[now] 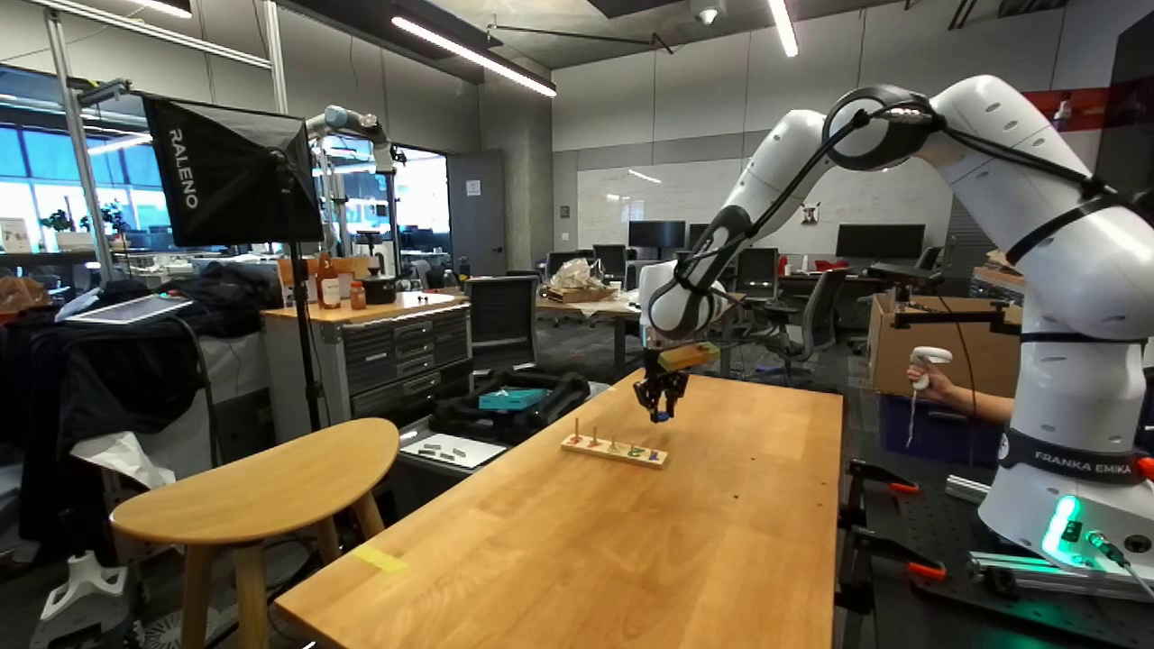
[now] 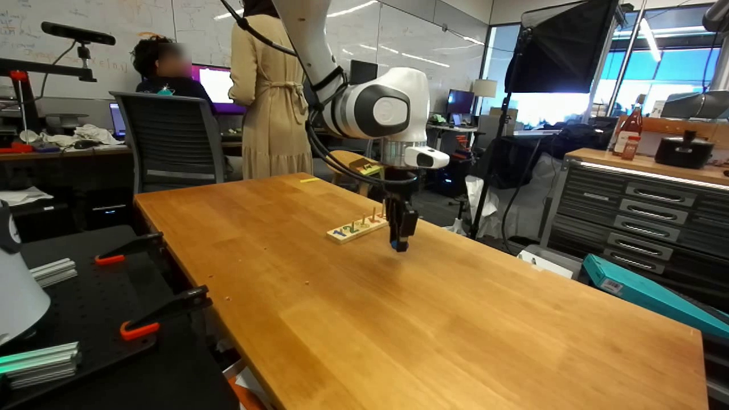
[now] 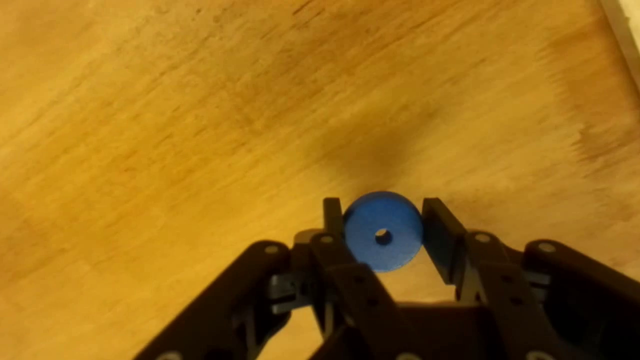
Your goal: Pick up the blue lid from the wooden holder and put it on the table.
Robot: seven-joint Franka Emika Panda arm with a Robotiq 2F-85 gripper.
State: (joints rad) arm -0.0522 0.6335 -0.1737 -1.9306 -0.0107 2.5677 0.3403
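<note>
The blue lid point(image 3: 400, 222) is a round disc with a small centre hole, held between the two fingertips in the wrist view. My gripper point(image 3: 383, 215) is shut on it, with a finger on each side. The gripper also shows in both exterior views point(image 1: 662, 404) point(image 2: 401, 236), pointing down, with a speck of the lid point(image 1: 662, 417) at its tips. The lid appears a little above the table point(image 1: 631, 541), and a soft shadow shows below. The wooden holder point(image 1: 613, 451), with several pegs, lies beside the gripper; its edge shows in the wrist view point(image 3: 627, 37).
A rounded wooden stool point(image 1: 270, 478) stands beside the table. Black clamps with orange tips point(image 2: 139, 330) grip the table edge near the robot base. A teal box point(image 2: 643, 296) lies beyond the far edge. Yellow tape point(image 1: 380, 558) marks one table end.
</note>
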